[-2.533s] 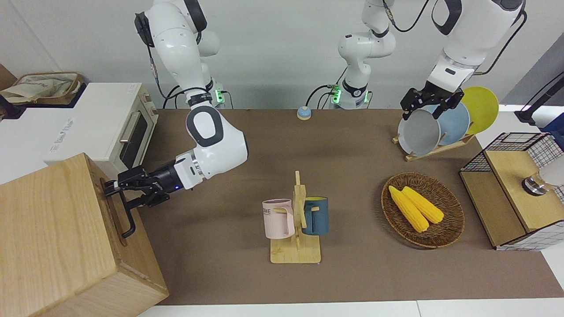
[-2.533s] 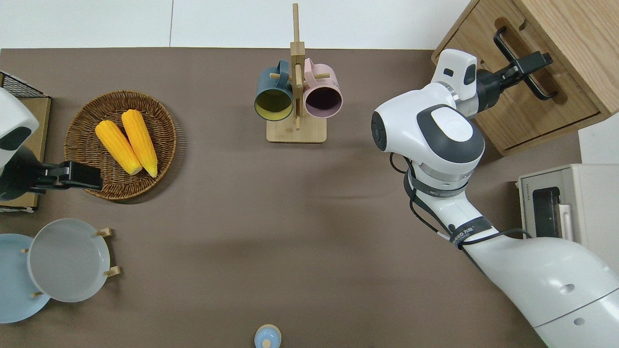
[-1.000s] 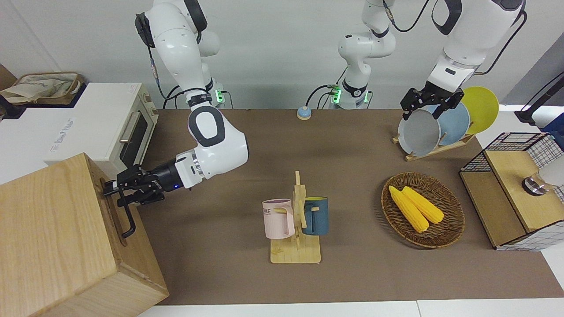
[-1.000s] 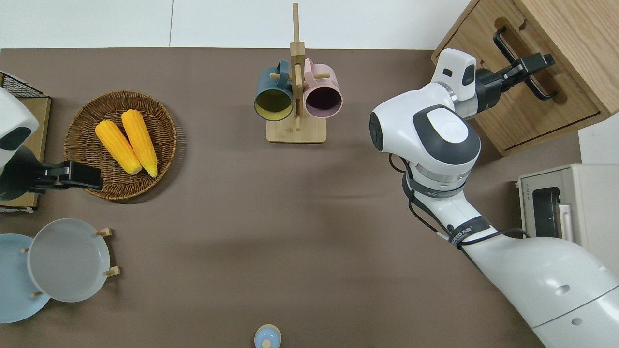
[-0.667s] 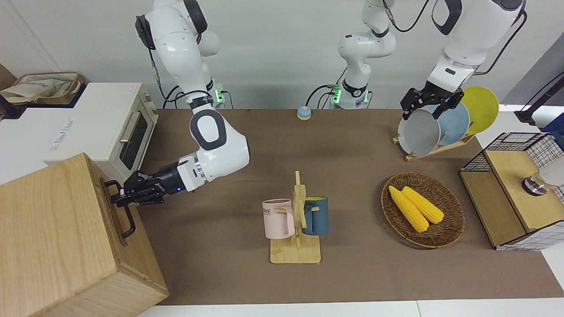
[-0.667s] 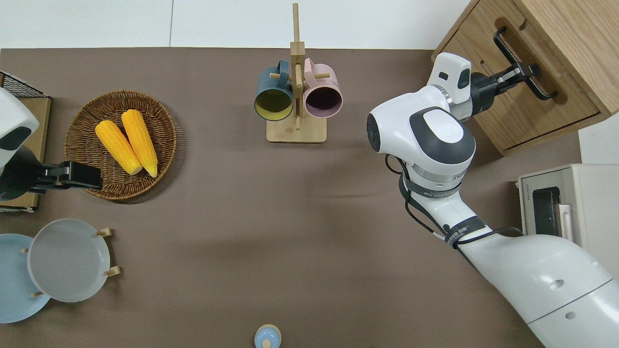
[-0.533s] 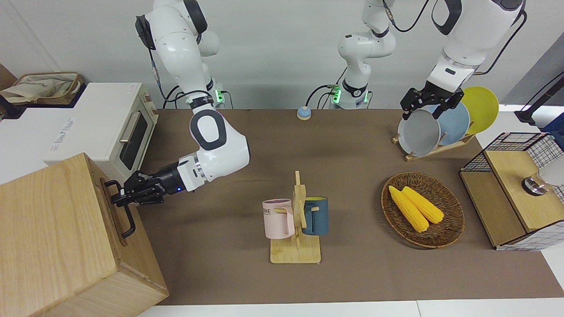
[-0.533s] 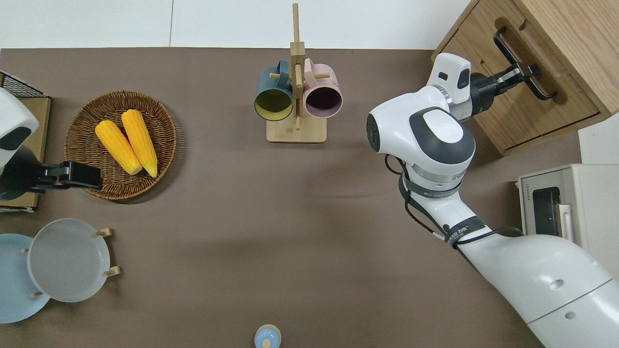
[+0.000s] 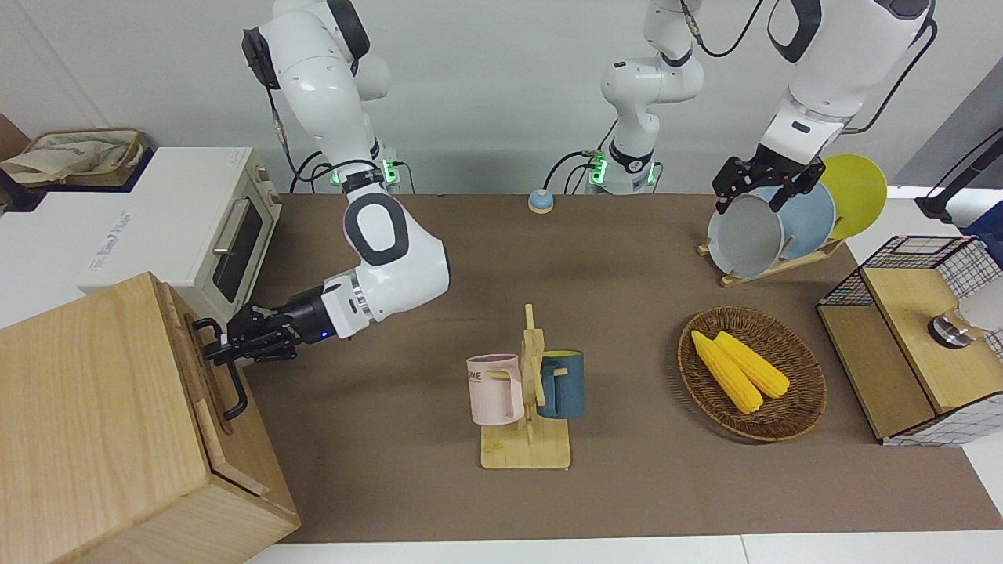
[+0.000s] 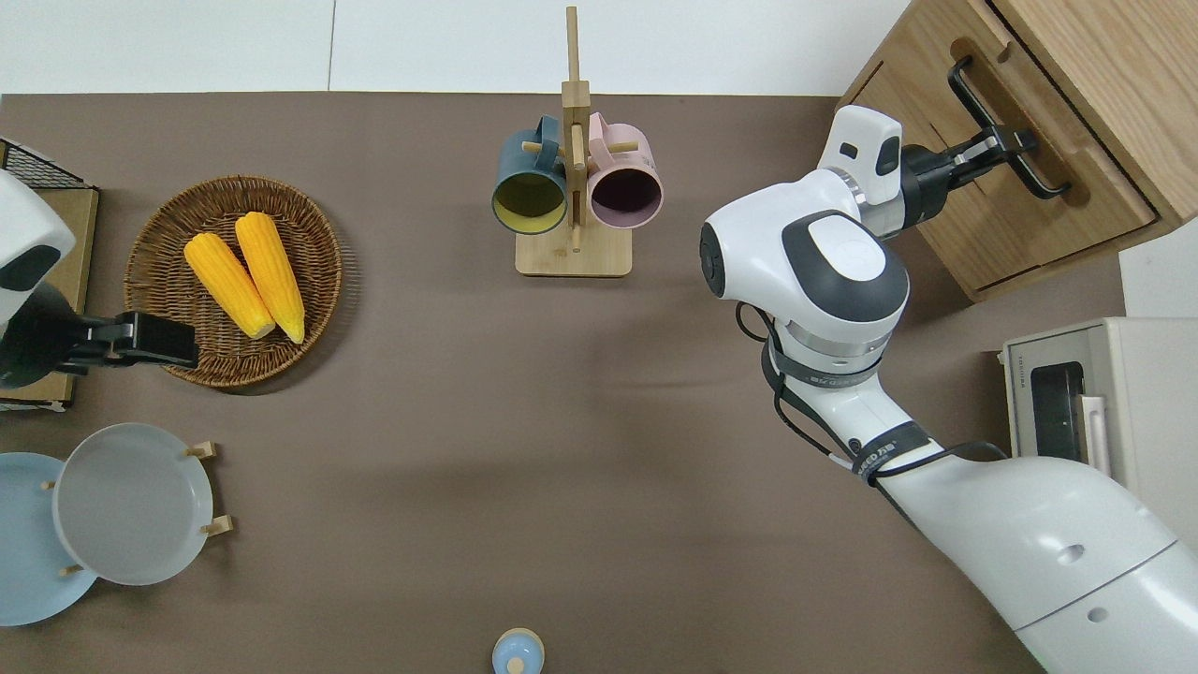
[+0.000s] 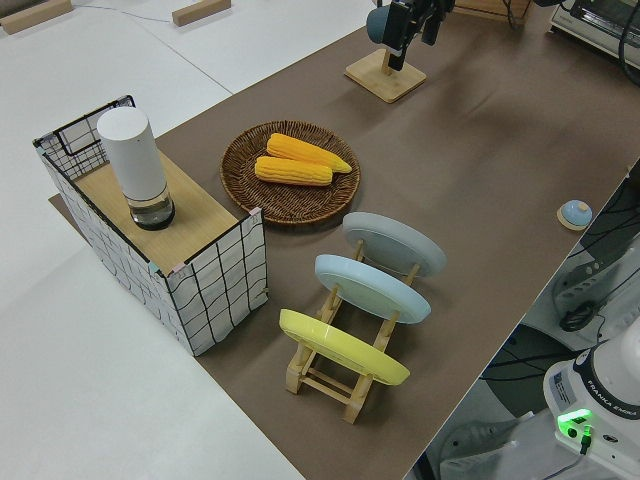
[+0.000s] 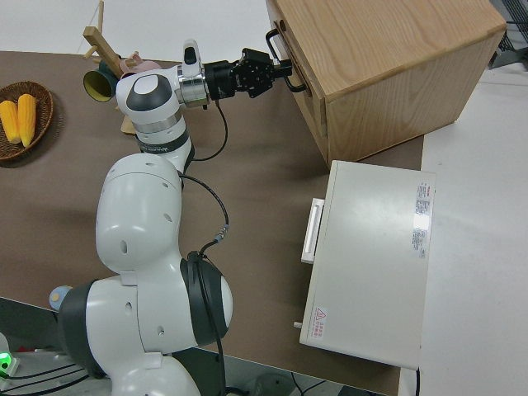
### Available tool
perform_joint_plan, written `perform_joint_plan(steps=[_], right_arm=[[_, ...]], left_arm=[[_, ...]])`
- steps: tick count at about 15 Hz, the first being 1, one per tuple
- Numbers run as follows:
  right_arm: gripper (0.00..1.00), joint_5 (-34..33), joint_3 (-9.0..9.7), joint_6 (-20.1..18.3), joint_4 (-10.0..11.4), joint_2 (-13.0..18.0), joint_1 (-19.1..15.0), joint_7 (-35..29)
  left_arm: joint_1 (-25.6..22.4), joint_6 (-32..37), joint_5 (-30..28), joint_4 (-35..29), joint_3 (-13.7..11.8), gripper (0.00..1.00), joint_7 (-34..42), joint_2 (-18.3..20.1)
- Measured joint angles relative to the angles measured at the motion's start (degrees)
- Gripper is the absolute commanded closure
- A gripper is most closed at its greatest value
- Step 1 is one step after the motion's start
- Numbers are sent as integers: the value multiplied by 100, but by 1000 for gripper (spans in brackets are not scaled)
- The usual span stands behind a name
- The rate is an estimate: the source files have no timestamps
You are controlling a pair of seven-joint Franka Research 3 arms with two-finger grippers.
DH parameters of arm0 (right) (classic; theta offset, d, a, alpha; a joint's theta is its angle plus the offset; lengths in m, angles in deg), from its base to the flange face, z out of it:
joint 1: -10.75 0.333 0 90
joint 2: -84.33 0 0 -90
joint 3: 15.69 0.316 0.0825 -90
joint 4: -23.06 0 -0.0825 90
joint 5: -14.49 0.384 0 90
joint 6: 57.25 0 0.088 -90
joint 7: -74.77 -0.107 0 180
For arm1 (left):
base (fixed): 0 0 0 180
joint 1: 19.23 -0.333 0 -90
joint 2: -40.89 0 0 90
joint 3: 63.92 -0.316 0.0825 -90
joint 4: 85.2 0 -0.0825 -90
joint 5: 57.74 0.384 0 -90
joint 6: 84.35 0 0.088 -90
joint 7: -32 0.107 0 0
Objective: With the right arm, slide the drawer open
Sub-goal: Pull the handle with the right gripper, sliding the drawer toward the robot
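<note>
Since a moment ago the drawer [image 9: 205, 374] has slid a little way out of the cabinet [image 9: 94, 423], drawn by the right gripper [image 9: 222, 349] pinching its black handle [image 10: 1006, 128]; the pull looks barely begun. The right arm [image 10: 847, 271] reaches low and nearly level toward the cabinet. The left arm is parked, its gripper spread.
</note>
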Motion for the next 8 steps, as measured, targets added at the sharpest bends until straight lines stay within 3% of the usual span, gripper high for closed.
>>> perform_joint_plan(steps=[8], right_arm=[[906,63,452,-544,14,-35,7,0]], left_arm=[[0,0,0,0,0,2,0,0]])
